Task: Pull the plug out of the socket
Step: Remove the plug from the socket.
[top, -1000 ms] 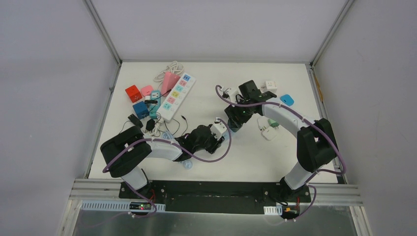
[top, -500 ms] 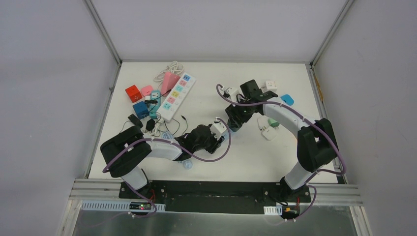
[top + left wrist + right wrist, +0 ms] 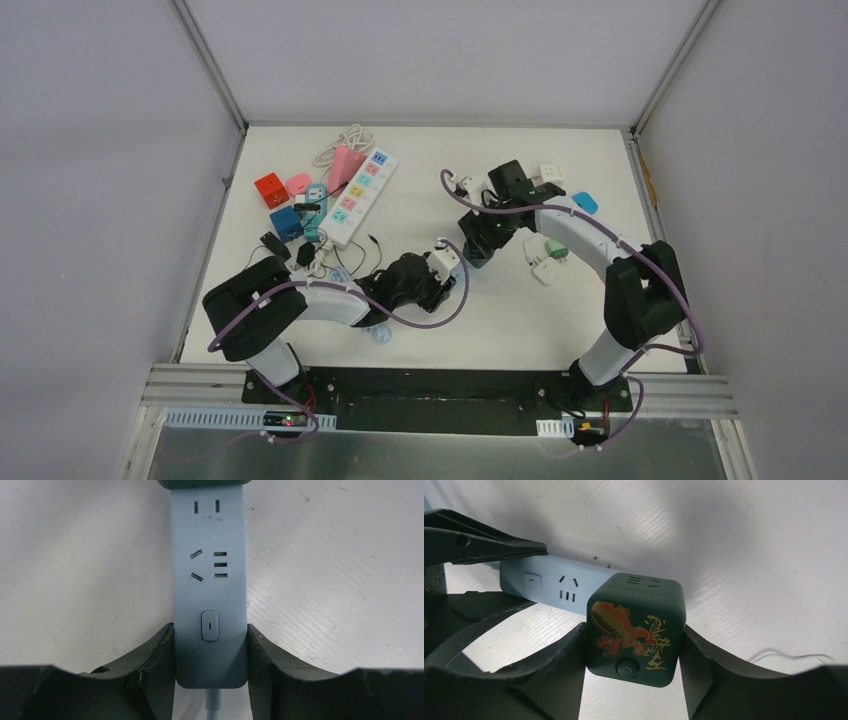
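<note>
A pale blue-white socket strip lies on the table, its switch and cable end between the pads of my left gripper, which is shut on it. A dark green cube plug with a gold and red dragon sits plugged on the strip's far end. My right gripper is shut on the cube's two sides. The cube's lower edge shows in the left wrist view. In the top view the two grippers meet near the table's middle.
A long white power strip with coloured sockets lies at the back left, with red and blue cubes and small adapters beside it. White adapters and a blue piece lie on the right. A thin white cable lies close to the cube.
The right arm's wrist has shifted very slightly. Both grippers keep their holds, and the cube still sits on the strip.
</note>
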Controlling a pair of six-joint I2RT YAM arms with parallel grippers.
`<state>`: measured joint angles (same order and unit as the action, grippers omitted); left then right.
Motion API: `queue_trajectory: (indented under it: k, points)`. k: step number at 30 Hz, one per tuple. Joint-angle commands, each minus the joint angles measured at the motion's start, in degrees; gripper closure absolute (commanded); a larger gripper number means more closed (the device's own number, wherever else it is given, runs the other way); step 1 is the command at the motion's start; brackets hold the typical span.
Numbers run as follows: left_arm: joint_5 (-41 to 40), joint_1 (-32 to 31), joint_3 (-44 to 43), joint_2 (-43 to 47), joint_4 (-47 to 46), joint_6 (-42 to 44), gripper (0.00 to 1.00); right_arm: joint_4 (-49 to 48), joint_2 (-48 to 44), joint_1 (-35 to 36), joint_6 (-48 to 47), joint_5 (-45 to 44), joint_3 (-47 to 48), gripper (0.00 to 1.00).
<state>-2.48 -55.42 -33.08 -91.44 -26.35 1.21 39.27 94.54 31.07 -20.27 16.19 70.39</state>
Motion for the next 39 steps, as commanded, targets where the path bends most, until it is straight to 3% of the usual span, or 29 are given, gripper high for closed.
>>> queue_trajectory:
  k: [1,6,10,16,27,31,34,39]
  points:
    - [-0.9,1.4,0.2,-1.6,4.4,1.5,1.0,6.0,-3.9,-4.8,-1.8,20.2,1.7,1.0]
    - [-0.6,1.4,0.5,-0.8,4.4,1.7,1.0,5.7,-2.2,-5.8,-0.3,24.6,1.8,1.0]
    - [-0.7,1.4,0.8,-0.5,4.3,1.7,1.0,5.0,-2.1,-4.8,0.6,22.5,1.9,1.0]
    - [-0.8,1.4,0.5,-1.0,4.1,1.5,1.0,1.6,-4.8,-3.0,1.3,1.3,1.1,1.0]
    - [-0.7,1.5,-0.8,-2.1,5.6,1.3,1.0,0.2,-5.4,7.1,-3.0,-17.5,0.8,1.0]
    - [-0.8,1.5,-0.9,-2.3,5.9,1.0,1.0,1.3,-5.9,6.2,-1.8,-11.1,1.2,1.0]
    - [-0.8,1.5,-1.1,-2.1,6.5,1.1,1.0,4.0,-5.3,0.7,1.2,4.9,2.4,1.0]
    - [-1.0,1.5,-0.8,-1.6,6.6,1.4,1.0,5.0,-5.1,-5.8,3.7,17.1,2.5,1.0]
